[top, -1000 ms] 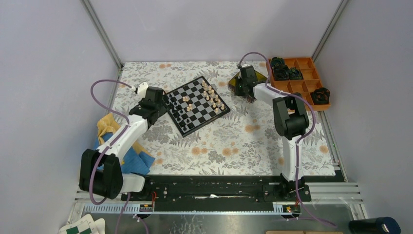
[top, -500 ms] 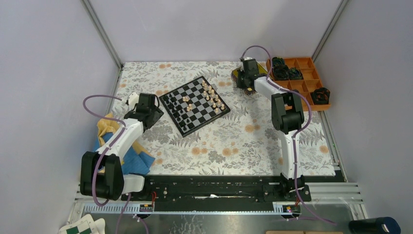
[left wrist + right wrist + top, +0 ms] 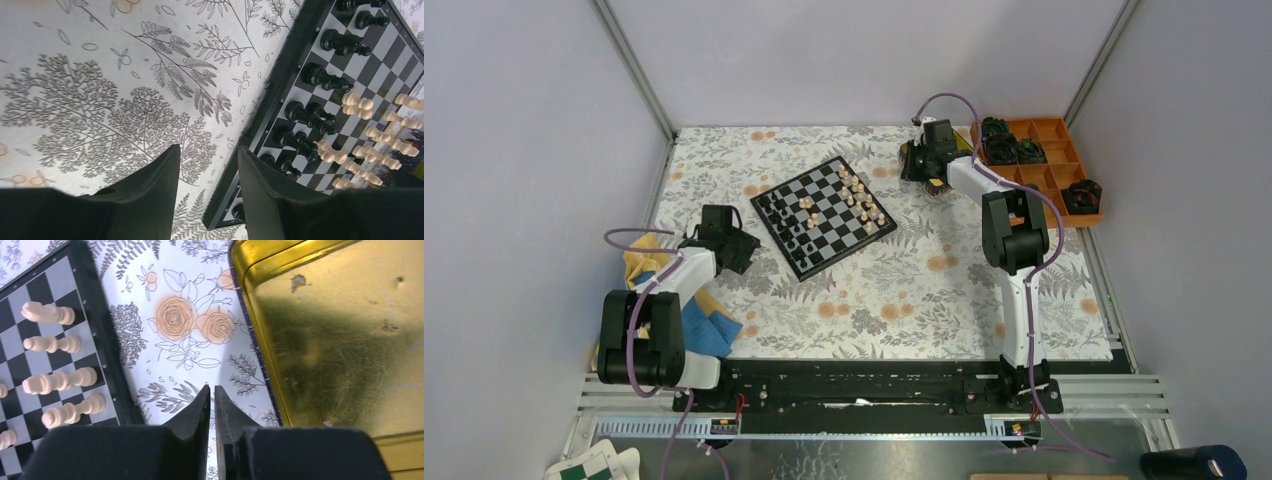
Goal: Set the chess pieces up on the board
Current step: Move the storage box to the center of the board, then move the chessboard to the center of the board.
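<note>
The board (image 3: 834,240) lies turned at an angle in the middle of the flowered cloth. Light tan chess pieces (image 3: 861,200) stand along its right side and black ones (image 3: 794,232) along its left. My left gripper (image 3: 729,245) hangs just off the board's left corner. In the left wrist view it (image 3: 208,150) is open and empty, beside the board's rim (image 3: 280,105) and the black pieces (image 3: 320,77). My right gripper (image 3: 916,165) sits back right of the board. In the right wrist view it (image 3: 212,387) is all but shut, holding nothing, between the board's rim (image 3: 107,365) and the tin.
A shiny gold tin (image 3: 340,340) lies open right of my right gripper. An orange compartment tray (image 3: 1049,165) with bulky black objects stands at the back right. Yellow and blue cloths (image 3: 704,330) lie under my left arm. Grey walls close in the table.
My left gripper has drawn back from the board's left edge, down and to the left. My right gripper has shifted a little toward the back, by the tin.
</note>
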